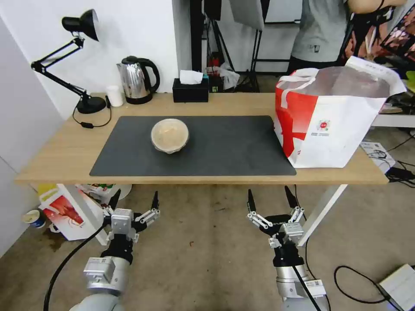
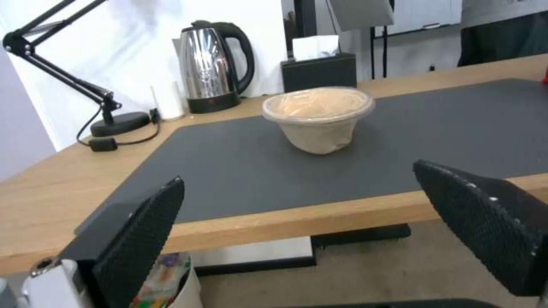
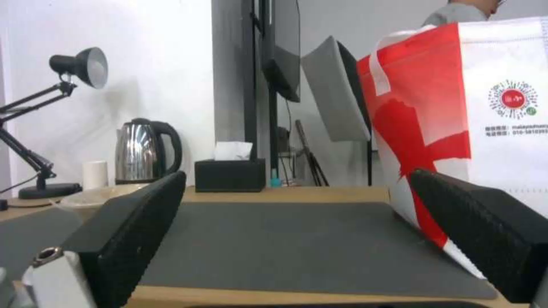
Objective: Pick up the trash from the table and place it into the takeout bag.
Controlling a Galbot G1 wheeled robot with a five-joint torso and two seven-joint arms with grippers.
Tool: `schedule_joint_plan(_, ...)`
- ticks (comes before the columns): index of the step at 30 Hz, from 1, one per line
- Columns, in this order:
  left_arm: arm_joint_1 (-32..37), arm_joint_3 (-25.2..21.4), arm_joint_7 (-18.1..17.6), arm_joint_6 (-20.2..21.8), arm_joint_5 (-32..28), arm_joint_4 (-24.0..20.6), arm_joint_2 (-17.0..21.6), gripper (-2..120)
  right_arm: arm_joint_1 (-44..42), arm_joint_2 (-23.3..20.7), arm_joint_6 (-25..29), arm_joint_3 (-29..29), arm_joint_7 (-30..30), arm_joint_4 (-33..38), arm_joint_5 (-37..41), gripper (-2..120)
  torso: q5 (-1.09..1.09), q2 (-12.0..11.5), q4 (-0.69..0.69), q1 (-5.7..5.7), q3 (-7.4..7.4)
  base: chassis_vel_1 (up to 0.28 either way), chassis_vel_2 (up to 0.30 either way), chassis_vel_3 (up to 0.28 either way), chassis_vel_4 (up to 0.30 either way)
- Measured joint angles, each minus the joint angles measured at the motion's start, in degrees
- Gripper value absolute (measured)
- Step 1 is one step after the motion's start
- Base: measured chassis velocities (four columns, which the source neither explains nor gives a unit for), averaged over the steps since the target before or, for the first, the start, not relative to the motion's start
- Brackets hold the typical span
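Observation:
A beige clear-lidded bowl (image 1: 170, 135) (image 2: 317, 116) stands upright on the dark grey mat (image 1: 216, 149), left of the table's (image 1: 65, 147) middle; its rim peeks out in the right wrist view (image 3: 85, 199). The takeout bag (image 1: 333, 116) (image 3: 491, 124), white with a red side panel and foil lining, stands open at the table's right end. My left gripper (image 1: 134, 200) hangs open below the front edge, left of the bowl. My right gripper (image 1: 272, 198) is open too, below the front edge near the bag. Both hold nothing.
Along the back edge stand a black desk lamp (image 1: 82, 65), a small white cup (image 1: 114, 95), a steel kettle (image 1: 137, 80) and a black tissue box (image 1: 190, 89). A smaller red-and-white bag (image 1: 65, 211) sits on the floor under the table's left end. A white table leg (image 1: 322, 211) slants beside my right gripper.

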Motion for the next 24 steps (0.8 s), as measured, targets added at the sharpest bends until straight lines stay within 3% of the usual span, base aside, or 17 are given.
schedule_joint_plan(24, 0.0, 0.0, 0.0, 0.0, 0.0, 0.0, 0.0, 100, -0.14, -0.1, -1.04, 0.06, 0.42, 0.95, 0.04, 100, 0.0, 0.01, 0.0, 0.0, 0.0, 0.0, 0.0, 0.0, 0.0)
